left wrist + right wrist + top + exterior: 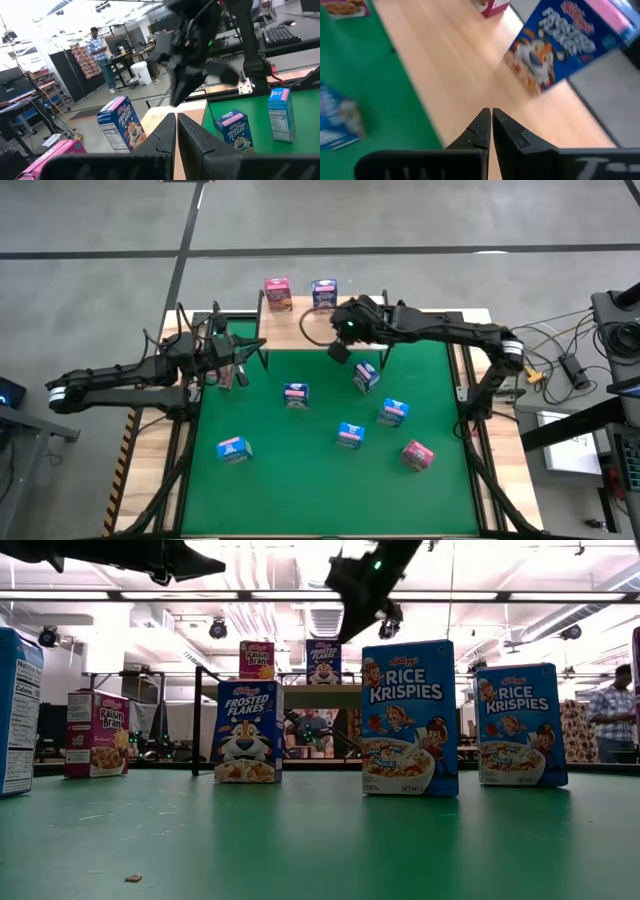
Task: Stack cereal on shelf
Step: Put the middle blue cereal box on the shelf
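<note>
The shelf [430, 320], a light-wood plank on black legs, stands at the mat's far edge. A pink cereal box [278, 292] and a blue one [324, 292] stand upright on its top [300, 695]. Several more boxes stand or lie on the green mat, among them blue ones [296, 394] [366, 376] and a pink one [417, 453]. My right gripper [340, 350] hangs shut and empty above the shelf's near edge, slanting down toward the plank [470, 75] and the blue box [555, 45]. My left gripper [240, 365] is shut and empty, held level at the mat's far left corner.
Another pink box [97, 733] stands near my left gripper at the mat's left side. Two Rice Krispies boxes [410, 718] [518, 725] stand upright on the mat. Cables and gear lie off the table's right edge [570, 365]. A person [100, 55] stands in the room behind.
</note>
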